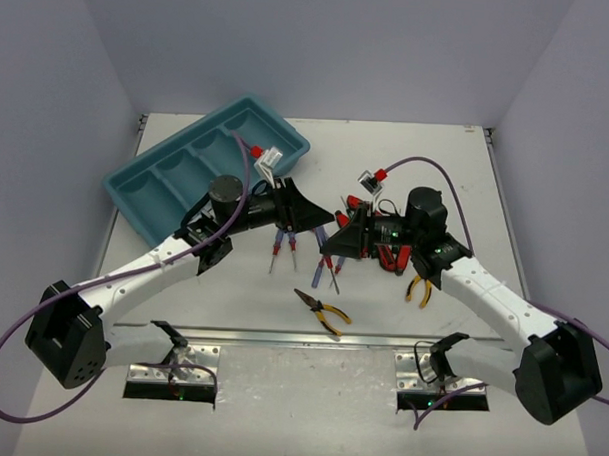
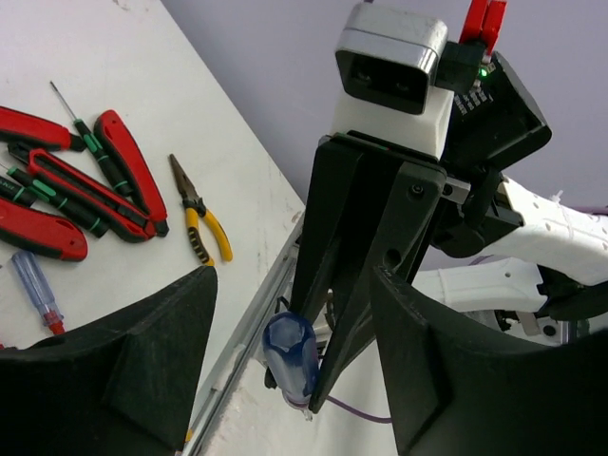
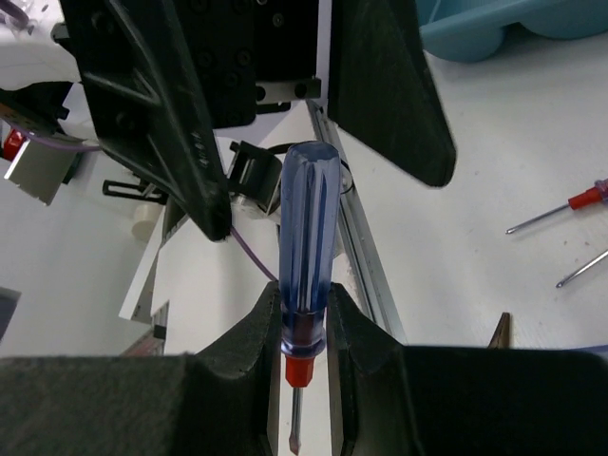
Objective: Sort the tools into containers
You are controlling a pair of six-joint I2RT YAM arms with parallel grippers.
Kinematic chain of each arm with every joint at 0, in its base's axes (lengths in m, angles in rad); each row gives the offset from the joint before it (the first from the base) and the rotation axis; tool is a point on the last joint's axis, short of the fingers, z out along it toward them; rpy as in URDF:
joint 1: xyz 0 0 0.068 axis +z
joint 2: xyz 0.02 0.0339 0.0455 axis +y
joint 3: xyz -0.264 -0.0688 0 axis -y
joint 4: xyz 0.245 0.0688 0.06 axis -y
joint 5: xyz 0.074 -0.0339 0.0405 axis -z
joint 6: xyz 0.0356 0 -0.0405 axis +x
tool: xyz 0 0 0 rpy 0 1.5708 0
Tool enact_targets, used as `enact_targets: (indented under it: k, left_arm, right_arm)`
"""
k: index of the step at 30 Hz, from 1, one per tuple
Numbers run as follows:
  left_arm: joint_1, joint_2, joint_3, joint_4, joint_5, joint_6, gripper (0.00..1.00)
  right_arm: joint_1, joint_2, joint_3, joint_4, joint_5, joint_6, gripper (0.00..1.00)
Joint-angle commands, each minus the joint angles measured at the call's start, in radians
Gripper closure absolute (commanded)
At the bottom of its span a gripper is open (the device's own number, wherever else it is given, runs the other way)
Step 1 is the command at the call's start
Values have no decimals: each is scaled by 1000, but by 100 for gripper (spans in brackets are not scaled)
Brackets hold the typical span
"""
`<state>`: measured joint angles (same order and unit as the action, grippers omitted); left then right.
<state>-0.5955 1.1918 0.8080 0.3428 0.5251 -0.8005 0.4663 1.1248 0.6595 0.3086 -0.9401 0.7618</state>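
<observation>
My right gripper (image 3: 306, 309) is shut on a blue-handled screwdriver (image 3: 309, 218) just above its red collar, with the handle pointing away towards my left gripper. My left gripper (image 2: 293, 285) is open, and the handle's end (image 2: 290, 351) sits between its wide-spread fingers (image 3: 380, 85) without touching them. In the top view the two grippers, left (image 1: 318, 218) and right (image 1: 336, 239), meet nose to nose above mid-table. The teal tray (image 1: 118, 186) lies at the back left; none of its compartments shows a tool.
Loose on the table: four blue screwdrivers (image 1: 284, 245), yellow pliers (image 1: 322, 311) near the front, more yellow pliers (image 1: 418, 287) at the right, red utility knives and green-handled screwdrivers (image 2: 95, 152) under the right arm. A metal rail (image 1: 311, 338) runs along the near edge.
</observation>
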Motion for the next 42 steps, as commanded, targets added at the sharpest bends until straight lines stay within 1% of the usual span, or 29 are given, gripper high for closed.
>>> enact_targets:
  k: [1,2,6,8,9,10,12,14,15,17,19,20,21,22,24,25,26,28,29,30,31,32,34,35,37,39,41,42]
  left_arm:
    - [-35,6,44,70,-21,25,48]
    - [-42,10,45,63,-24,26,53]
    - [-50,4,37,41,-37,33,60]
    - [-52,-4,34,35,-49,39,73]
    - [-52,0,37,30,-52,41,91]
    - [-51,6,46,17,-58,44,95]
    - [-51,18,64,-10,-72,51,100]
    - [-52,23,73,-29,-101,55,100]
    - [-49,33,99,-86,-165,74,100]
    - [-44,48,148,-214,-264,101,100]
    - [-21,74,215,-352,-441,128,100]
    - [-8,87,248,-416,-524,138,100]
    - [18,106,278,-464,-579,132,100]
    - [61,132,319,-512,-618,125,100]
    - [159,193,387,-555,-660,106,100]
    - [190,224,421,-569,-683,103,100]
    - [211,281,462,-588,-708,102,100]
    - [270,395,624,-617,-742,101,100]
    - [283,436,673,-627,-778,99,100]
    - [294,525,726,-638,-805,101,100]
    - [312,572,833,-670,-853,106,100]
    - [337,659,916,-696,-878,109,100]
    - [373,799,1104,-728,-881,105,100]
    - [386,851,1170,-732,-867,98,100]
    - [410,988,1284,-741,-863,85,100]
    - [418,1084,1396,-719,-862,85,100]
    - [425,1135,1456,-709,-864,88,99]
    - [430,1196,1532,-709,-851,87,98]
  right_arm:
    - [4,32,60,118,-6,53,100]
    - [4,34,63,120,6,55,100]
    - [3,28,72,91,81,46,100]
    - [3,32,71,106,94,55,100]
    - [3,33,69,113,100,61,100]
    - [3,38,71,116,108,66,100]
    - [3,47,76,123,124,72,100]
    - [3,52,81,120,132,69,100]
    - [3,58,90,107,137,64,95]
    - [0,53,109,52,167,23,53]
    - [-4,28,144,-98,279,-67,16]
    - [-6,16,161,-176,339,-110,2]
    - [-8,3,179,-271,423,-144,1]
    - [-12,-16,198,-384,540,-176,1]
    - [-18,-69,205,-543,727,-191,1]
    - [-18,-92,199,-590,840,-191,1]
    - [-19,-126,190,-609,910,-190,1]
    - [-20,-157,188,-639,975,-201,1]
    - [-20,-158,195,-668,988,-207,1]
    - [-20,-146,202,-679,993,-214,1]
    - [-20,-139,211,-694,993,-225,1]
    - [-20,-132,214,-704,987,-231,1]
    - [-20,-131,200,-709,970,-233,1]
    - [-20,-133,192,-703,965,-232,1]
    - [-20,-138,165,-691,948,-226,1]
    - [-20,-136,143,-679,933,-226,1]
    - [-21,-134,120,-668,903,-224,1]
    - [-21,-129,111,-665,888,-220,1]
